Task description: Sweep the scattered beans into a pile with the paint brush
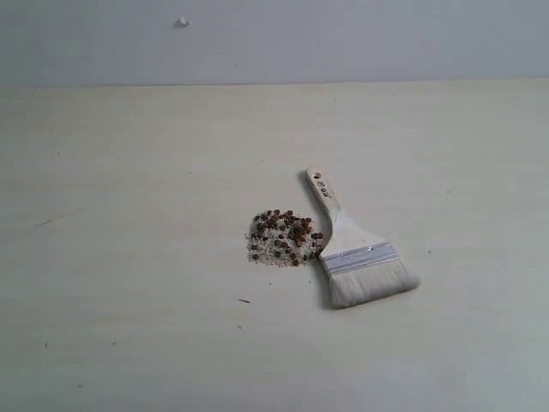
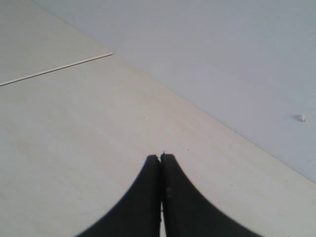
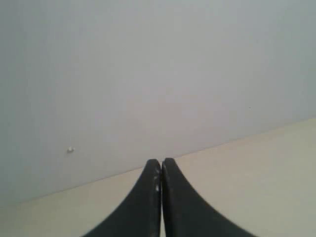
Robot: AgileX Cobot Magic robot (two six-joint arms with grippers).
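Observation:
The dark reddish-brown beans (image 1: 287, 227) lie gathered in a compact pile (image 1: 283, 239) mixed with whitish grains, near the middle of the pale table (image 1: 129, 257). Just to its right lies the paint brush (image 1: 356, 249), flat on the table, wooden handle pointing to the back, off-white bristles toward the front right. Nothing holds it. Neither arm shows in the exterior view. My left gripper (image 2: 161, 157) is shut and empty, seen over bare table. My right gripper (image 3: 161, 160) is shut and empty too, facing the table's far edge and the wall.
A grey wall (image 1: 274, 39) rises behind the table, with a small white speck (image 1: 182, 22) on it. A thin seam line (image 2: 54, 69) crosses the table surface in the left wrist view.

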